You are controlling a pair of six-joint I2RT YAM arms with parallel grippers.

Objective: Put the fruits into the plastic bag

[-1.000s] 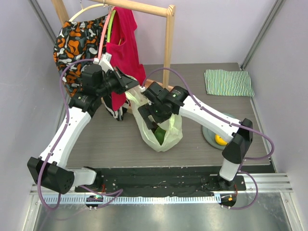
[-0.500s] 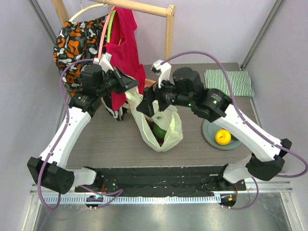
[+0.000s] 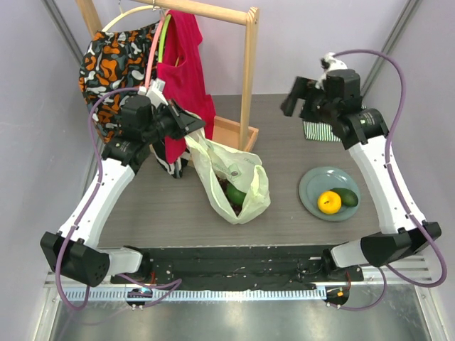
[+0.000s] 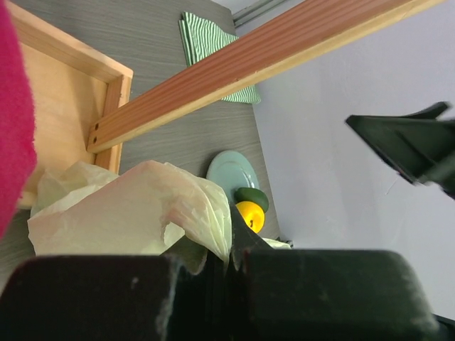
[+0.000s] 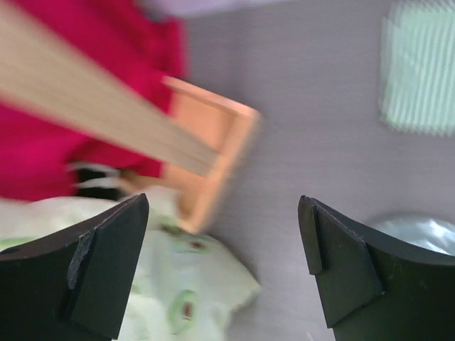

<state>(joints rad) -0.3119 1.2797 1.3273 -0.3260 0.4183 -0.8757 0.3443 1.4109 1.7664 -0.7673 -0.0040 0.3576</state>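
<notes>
1. Up and away from the plastic bag went the right gripper, to the far right. Its jaws are wide apart and hold nothing.
2. In the middle, the left gripper pinches the bag's rim tight, likely to keep its mouth open.
3. An orange fruit and an avocado wait on the plate, right.
4. One green fruit shows inside the bag; crinkles hide the rest.

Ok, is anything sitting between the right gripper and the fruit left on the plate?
Nothing visible. The right gripper hangs open over the back of the table; the orange and avocado lie uncovered on the plate, nearer the front. Only bare table lies between plate and plastic bag, which the left gripper holds.
</notes>
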